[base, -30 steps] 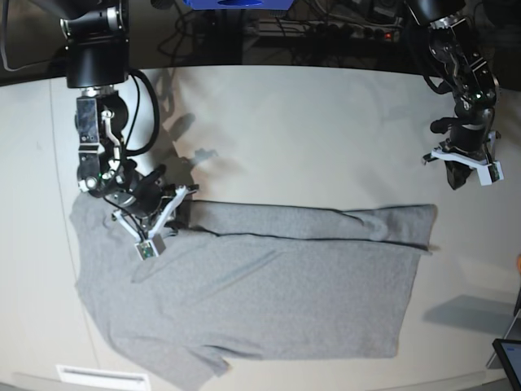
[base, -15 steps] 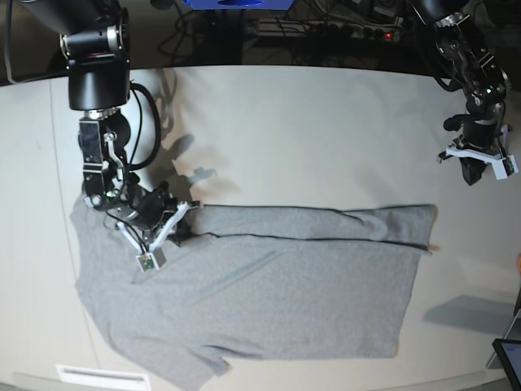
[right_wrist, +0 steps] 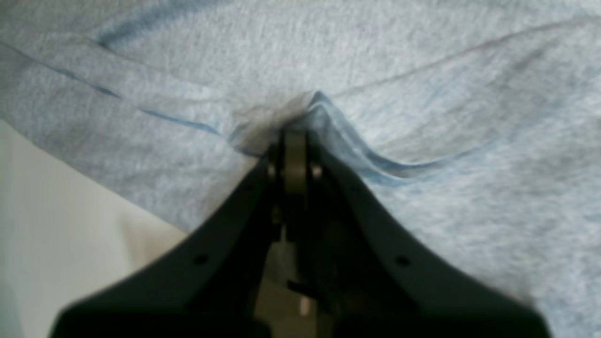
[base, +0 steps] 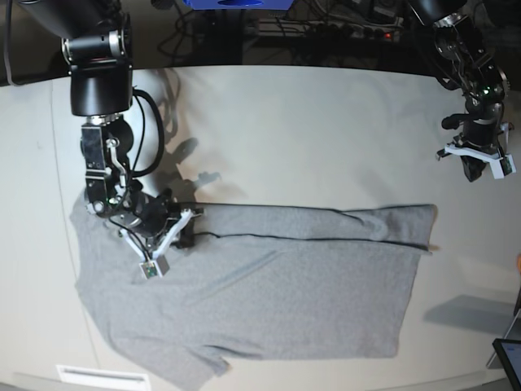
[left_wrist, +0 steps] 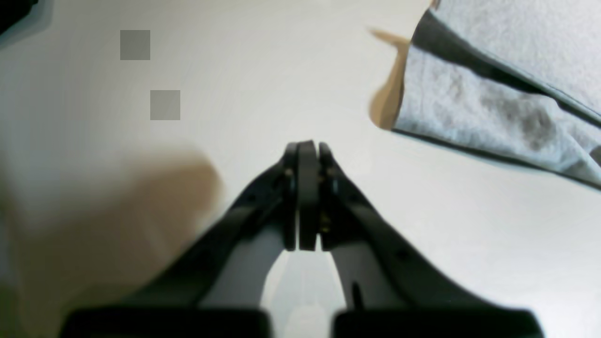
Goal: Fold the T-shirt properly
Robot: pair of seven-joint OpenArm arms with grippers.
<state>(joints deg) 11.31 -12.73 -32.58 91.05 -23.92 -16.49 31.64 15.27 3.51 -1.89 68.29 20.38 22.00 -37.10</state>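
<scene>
T-shirt [base: 269,301]: plain grey, partly folded

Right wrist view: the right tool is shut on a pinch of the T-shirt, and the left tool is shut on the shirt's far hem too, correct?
No. The right tool is shut on nothing, just above the T-shirt, and the left wrist view shows the left tool shut on nothing, over the bare table, clear of the shirt's edge.

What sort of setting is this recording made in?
Likely a robotics lab bench: a plain pale table with two mounted arms, a T-shirt laid out on it, and tangled cables and a power strip behind.
</scene>
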